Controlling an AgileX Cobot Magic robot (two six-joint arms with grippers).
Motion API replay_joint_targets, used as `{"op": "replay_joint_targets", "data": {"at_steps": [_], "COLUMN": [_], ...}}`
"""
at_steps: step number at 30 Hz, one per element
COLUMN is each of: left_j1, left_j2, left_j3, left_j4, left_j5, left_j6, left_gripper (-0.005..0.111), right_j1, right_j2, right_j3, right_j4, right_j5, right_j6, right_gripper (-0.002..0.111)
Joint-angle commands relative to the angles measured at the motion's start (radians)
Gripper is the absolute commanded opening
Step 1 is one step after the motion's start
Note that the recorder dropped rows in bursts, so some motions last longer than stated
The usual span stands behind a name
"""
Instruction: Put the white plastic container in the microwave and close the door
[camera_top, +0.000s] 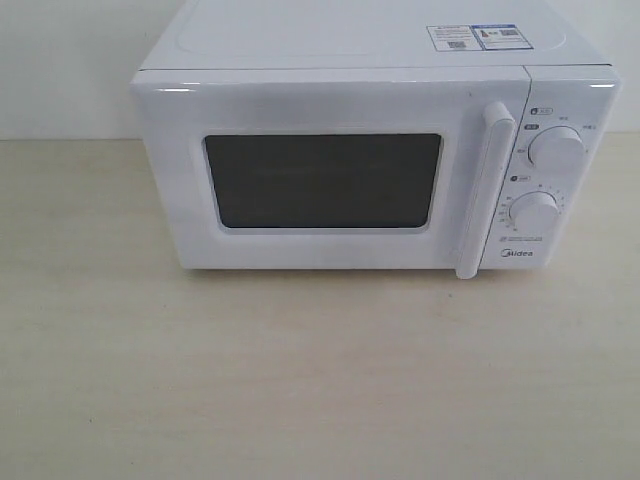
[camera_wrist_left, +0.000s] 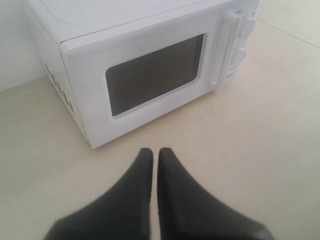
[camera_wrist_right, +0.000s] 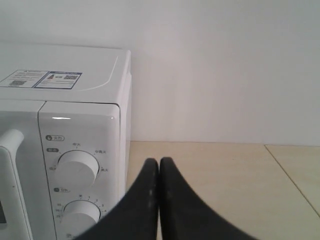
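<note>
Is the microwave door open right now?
No, the door sits shut, flush with the front of the microwave in the exterior view.

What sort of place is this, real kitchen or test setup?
Probably a robot test bench, not a home kitchen. A white Midea microwave, its door shut, sits on a pale wood-grain table with a plain white wall behind. The left gripper and right gripper hover shut nearby.

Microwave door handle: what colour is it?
The handle is white; the exterior view shows it best.
</note>
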Motion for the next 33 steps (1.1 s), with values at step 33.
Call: {"op": "replay_joint_targets", "data": {"at_steps": [33], "left_j1": [-0.004], "left_j2": [-0.008], "left_j3": [0.004], "left_j4": [0.005], "left_j5": [-0.004], "left_j6": [-0.01], "left_gripper": [0.004], "right_j1": [-0.004], "right_j2": [-0.456], "right_j3": [0.246], "right_j4": [-0.759], "right_j5": [0.13], "right_j6": [0.847], "right_gripper": [0.0]}}
